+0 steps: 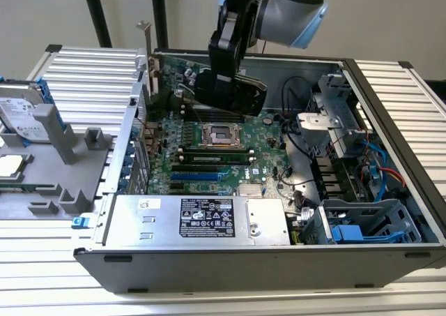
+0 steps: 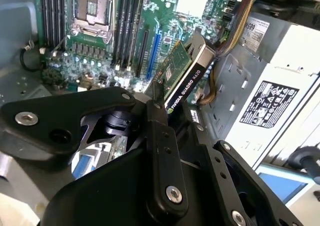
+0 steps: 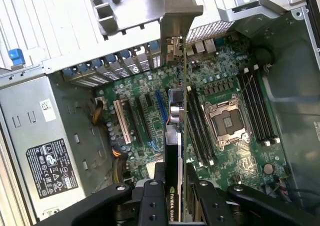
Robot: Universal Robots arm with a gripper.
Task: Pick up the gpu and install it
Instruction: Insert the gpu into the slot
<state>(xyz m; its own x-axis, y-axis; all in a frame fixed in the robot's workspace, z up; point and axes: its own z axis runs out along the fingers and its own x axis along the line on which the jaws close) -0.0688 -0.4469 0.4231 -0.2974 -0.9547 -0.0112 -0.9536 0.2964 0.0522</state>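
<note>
The gripper (image 1: 224,73) is clenched on the gpu (image 1: 237,93), holding it raised above the motherboard (image 1: 268,141) inside the open case (image 1: 390,100), on the far side of the CPU socket (image 1: 221,134) in the exterior view. In the first wrist view the gpu (image 3: 175,151) shows edge-on between the two fingers (image 3: 150,196), and its silver bracket (image 3: 177,11) points toward the slotted rear wall. The power supply (image 1: 202,218) lies well apart from the card.

Lighting: bright and diffuse; shadows faint. Glare whitens the ribbed table (image 1: 83,75) and the power supply (image 2: 300,46). The gripper (image 2: 160,94), near the lens, appears soft.
</note>
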